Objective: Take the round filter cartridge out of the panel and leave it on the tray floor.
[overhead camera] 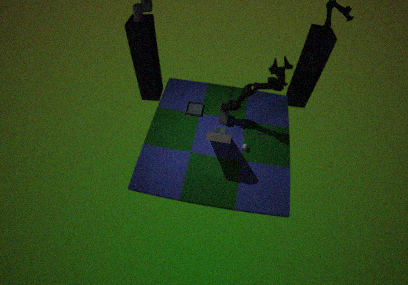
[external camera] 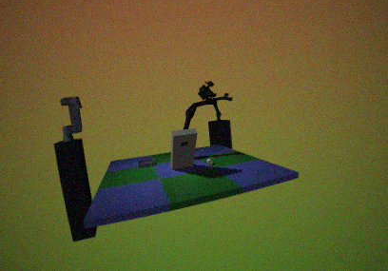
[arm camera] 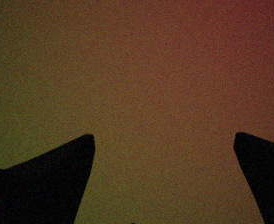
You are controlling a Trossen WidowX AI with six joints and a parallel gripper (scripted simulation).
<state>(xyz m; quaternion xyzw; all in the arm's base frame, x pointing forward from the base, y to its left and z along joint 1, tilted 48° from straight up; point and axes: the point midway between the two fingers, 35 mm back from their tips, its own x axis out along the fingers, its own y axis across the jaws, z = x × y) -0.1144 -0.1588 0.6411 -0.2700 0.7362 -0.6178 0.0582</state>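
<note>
The service panel is a pale upright block near the middle of the checkered table. A small dark mark shows on its side in the exterior view. The round cartridge and its slots cannot be made out; a small pale shape shows at the panel's arm side in the top view, too blurred to name. The tray is a small, square, dark-rimmed thing, with nothing visible in it. My gripper is open and empty, high above the table and far from panel and tray.
A small white ball-like thing lies beside the panel. Dark pillars stand at the table's edges, each topped by an arm-like shape. The panel casts a long dark shadow.
</note>
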